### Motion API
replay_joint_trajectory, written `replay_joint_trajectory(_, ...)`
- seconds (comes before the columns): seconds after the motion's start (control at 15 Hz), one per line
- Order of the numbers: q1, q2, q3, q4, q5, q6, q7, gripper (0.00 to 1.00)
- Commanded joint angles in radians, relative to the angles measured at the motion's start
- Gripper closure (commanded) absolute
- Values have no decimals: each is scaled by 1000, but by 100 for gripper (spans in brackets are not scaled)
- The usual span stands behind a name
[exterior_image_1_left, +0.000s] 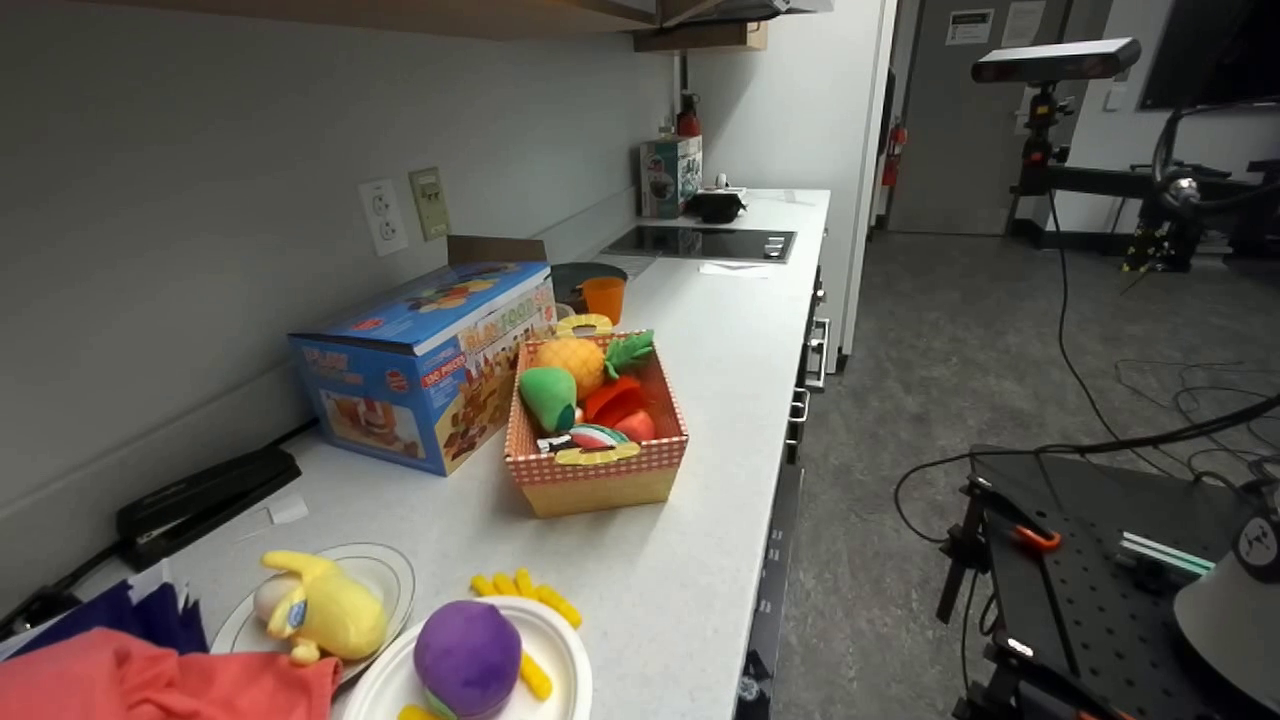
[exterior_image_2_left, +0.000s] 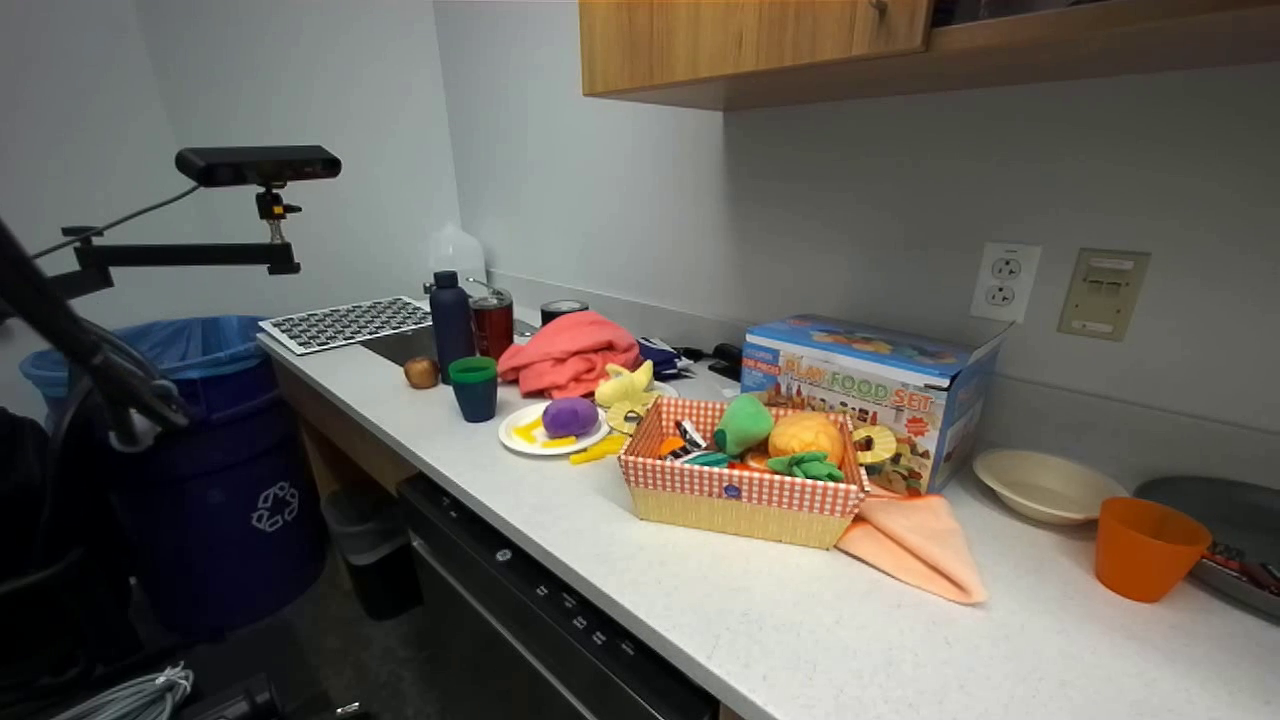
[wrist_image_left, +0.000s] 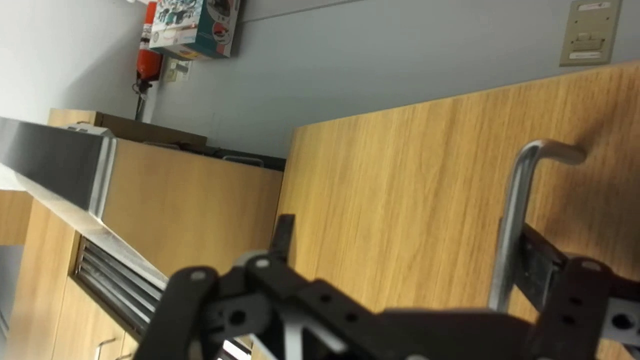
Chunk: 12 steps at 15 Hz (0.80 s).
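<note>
I see a checked basket (exterior_image_2_left: 735, 503) of toy food (exterior_image_2_left: 806, 438), a blue box (exterior_image_2_left: 865, 392) behind it and, farther right, an orange cup (exterior_image_2_left: 1145, 555).

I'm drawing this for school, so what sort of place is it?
Probably a kitchen: there's a black cooktop, a long white counter and a wooden cupboard up above.
</note>
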<state>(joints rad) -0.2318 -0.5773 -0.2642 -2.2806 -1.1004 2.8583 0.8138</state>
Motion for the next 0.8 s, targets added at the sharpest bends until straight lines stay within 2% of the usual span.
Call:
replay_joint_trajectory(0.0, 70, -23, -183, -12, 259, 46, -226, 0)
replay_joint_trajectory(0.13, 153, -51, -264, -21, 431, 58, -355, 0)
replay_joint_trajectory(0.33, 199, -85, -296, -21, 686, 28, -583, 0)
replay_joint_trajectory(0.53, 212, -95, -301, -3, 924, -19, -789, 0)
replay_joint_trajectory(0.73, 195, -90, -291, 43, 1044, -122, -912, 0)
